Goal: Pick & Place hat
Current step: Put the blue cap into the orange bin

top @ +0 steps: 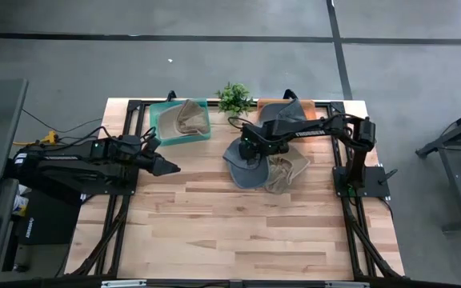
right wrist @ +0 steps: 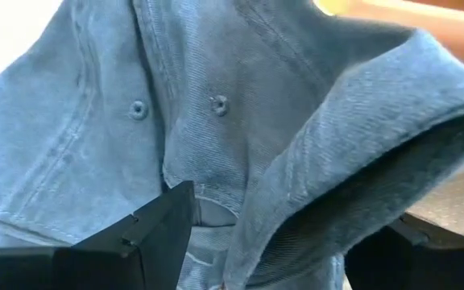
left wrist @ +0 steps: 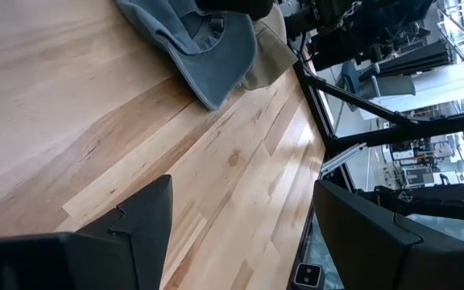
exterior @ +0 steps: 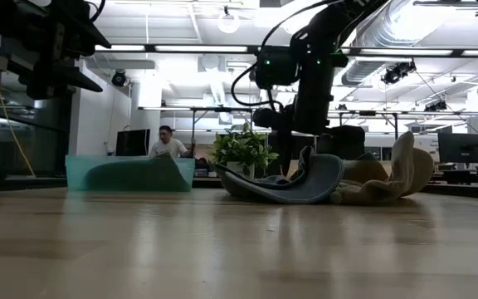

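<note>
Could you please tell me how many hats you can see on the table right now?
4, maybe more hidden: a tan hat in the teal bin, a grey-blue cap under the right gripper, a tan hat beside it, another grey cap behind.

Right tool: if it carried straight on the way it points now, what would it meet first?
The blue-grey hat: the right tool, open, points down at its crumpled cloth from very close.

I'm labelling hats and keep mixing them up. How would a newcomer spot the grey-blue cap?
Start at the small green plant on the table's far edge. Just nearer than it, under the right gripper, lies the grey-blue cap. Unlike the tan hat touching it, it is denim-coloured.
</note>
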Robot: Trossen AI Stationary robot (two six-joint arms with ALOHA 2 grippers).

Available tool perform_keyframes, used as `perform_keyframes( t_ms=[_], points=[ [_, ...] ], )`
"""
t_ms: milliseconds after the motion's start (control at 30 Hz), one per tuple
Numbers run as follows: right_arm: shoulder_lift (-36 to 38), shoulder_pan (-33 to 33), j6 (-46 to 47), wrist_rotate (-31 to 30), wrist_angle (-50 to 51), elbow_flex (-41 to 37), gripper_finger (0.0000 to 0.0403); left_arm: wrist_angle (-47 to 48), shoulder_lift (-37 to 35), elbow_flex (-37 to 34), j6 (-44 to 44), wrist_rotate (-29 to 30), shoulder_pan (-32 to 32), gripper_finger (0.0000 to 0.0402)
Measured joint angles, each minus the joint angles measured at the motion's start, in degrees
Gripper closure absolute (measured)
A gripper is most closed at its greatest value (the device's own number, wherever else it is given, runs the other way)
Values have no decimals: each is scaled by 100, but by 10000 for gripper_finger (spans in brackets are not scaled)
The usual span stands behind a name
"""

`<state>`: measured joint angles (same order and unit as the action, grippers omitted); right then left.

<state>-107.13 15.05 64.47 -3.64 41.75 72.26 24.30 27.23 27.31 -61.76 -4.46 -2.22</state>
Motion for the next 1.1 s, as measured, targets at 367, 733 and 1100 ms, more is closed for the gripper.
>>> perform_keyframes(
  t_ms=[367, 733, 1100],
  points=[
    [0, 0, -43, 99, 15, -1, 255, 134, 0, 0, -1, -12, 0, 142],
    [47, -11, -414, 222, -88, 1, 387, 154, 0, 0, -143, 27, -2, 142],
    [755, -257, -797, 213, -228, 1, 390, 131, 0, 0, -292, 97, -2, 142]
  ],
)
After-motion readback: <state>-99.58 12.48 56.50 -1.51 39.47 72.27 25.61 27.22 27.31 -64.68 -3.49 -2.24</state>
